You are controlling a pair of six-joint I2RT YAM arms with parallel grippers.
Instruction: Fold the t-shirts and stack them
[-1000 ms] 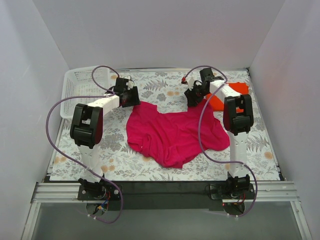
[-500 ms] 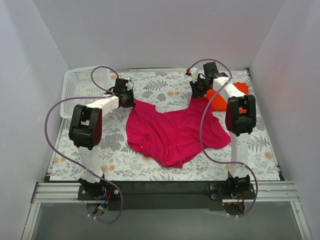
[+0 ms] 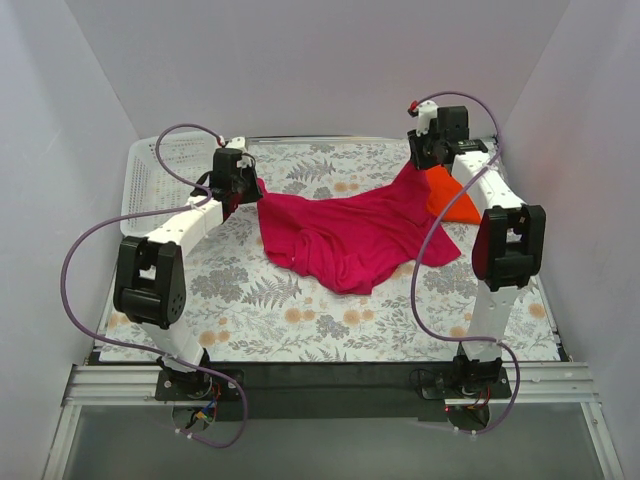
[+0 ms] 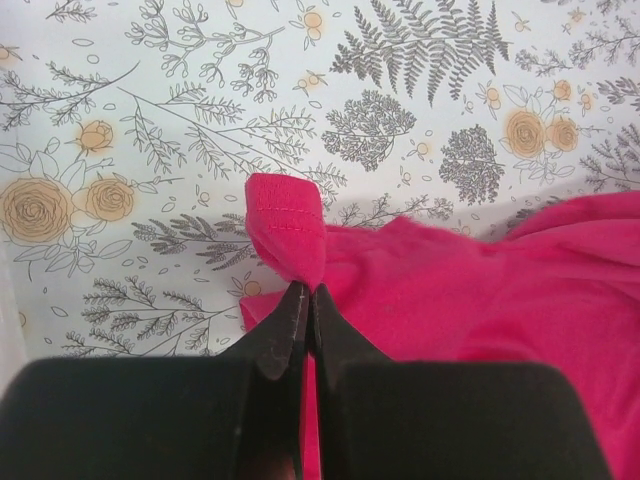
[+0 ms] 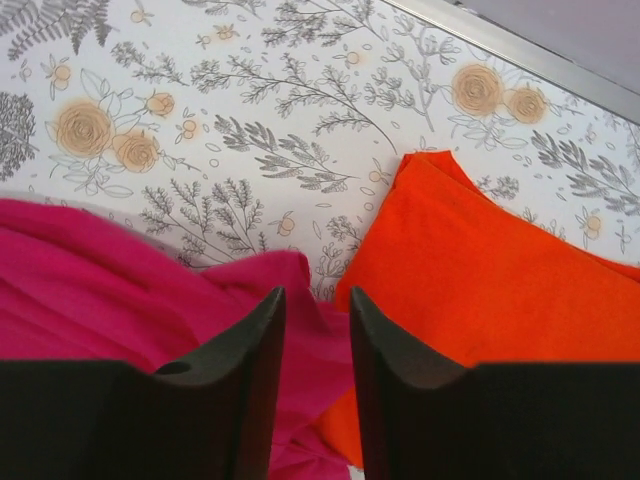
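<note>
With the right gripper's jaws parted, only the left gripper (image 4: 307, 300), pinched tight, holds a corner of the magenta t-shirt (image 3: 350, 235), now dragged back and stretched flatter for folding.

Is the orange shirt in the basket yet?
No, the orange-red shirt lies on the floral table at the far right, while the white basket sits at the far left.
</note>
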